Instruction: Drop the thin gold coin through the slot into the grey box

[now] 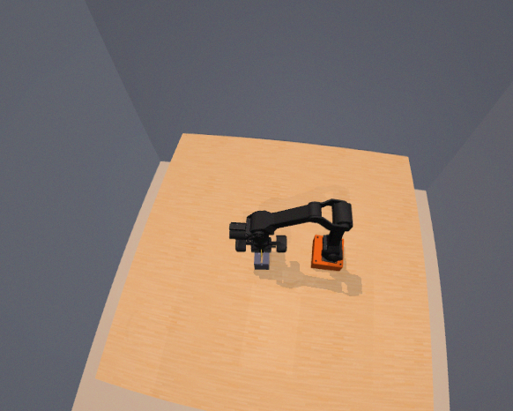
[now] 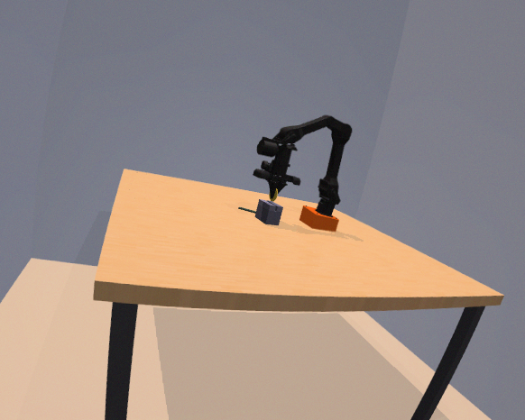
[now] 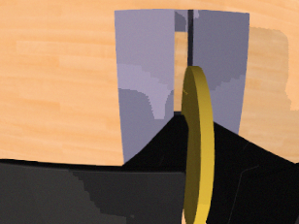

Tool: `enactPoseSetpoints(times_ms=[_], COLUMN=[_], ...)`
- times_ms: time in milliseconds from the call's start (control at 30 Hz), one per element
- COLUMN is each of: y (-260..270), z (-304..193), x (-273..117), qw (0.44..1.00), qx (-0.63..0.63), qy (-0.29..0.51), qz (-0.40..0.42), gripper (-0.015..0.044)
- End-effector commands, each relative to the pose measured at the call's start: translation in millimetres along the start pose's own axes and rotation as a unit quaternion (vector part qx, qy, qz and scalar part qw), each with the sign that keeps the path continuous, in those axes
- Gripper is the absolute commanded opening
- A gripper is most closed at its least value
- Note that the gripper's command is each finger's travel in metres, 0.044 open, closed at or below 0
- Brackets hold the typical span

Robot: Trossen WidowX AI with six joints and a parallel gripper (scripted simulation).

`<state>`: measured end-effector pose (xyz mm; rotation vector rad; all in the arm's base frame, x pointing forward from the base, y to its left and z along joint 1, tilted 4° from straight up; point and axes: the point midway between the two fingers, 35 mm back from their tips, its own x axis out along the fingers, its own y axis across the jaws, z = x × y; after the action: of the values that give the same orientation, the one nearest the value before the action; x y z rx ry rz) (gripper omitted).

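Matte black jointed arm (image 2: 330, 149), rounded motor housings, boxy orange base (image 2: 318, 217), dark angular jaws

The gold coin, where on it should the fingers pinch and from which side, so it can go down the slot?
Pinch the gold coin by its two flat faces near the upper rim, coming from above. It is a thin disc standing on edge, so this leaves the lower rim free to enter the slot in the grey box. The gripper holds it that way now.

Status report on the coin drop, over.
Gripper shut on coin. Coin edge-on above box, roughly in line with slot, not yet in. Nothing in the way.
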<state>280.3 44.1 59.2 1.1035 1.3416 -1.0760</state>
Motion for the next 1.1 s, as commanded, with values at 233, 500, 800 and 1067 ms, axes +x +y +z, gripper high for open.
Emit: enactPoseSetpoints(times_ms=[233, 500, 800, 1067], y=[0.2, 0.2, 0.2, 0.2], z=[-0.2, 0.0, 0.0, 0.1], x=[6.1, 5.3, 5.3, -12.5], qw=[1.000, 1.000, 1.000, 1.000], qx=[0.003, 0.001, 0.001, 0.001], qy=[0.000, 0.000, 0.000, 0.000], qz=[0.000, 0.000, 0.000, 0.000], gripper=[0.0000, 0.0131, 0.0161, 0.0344])
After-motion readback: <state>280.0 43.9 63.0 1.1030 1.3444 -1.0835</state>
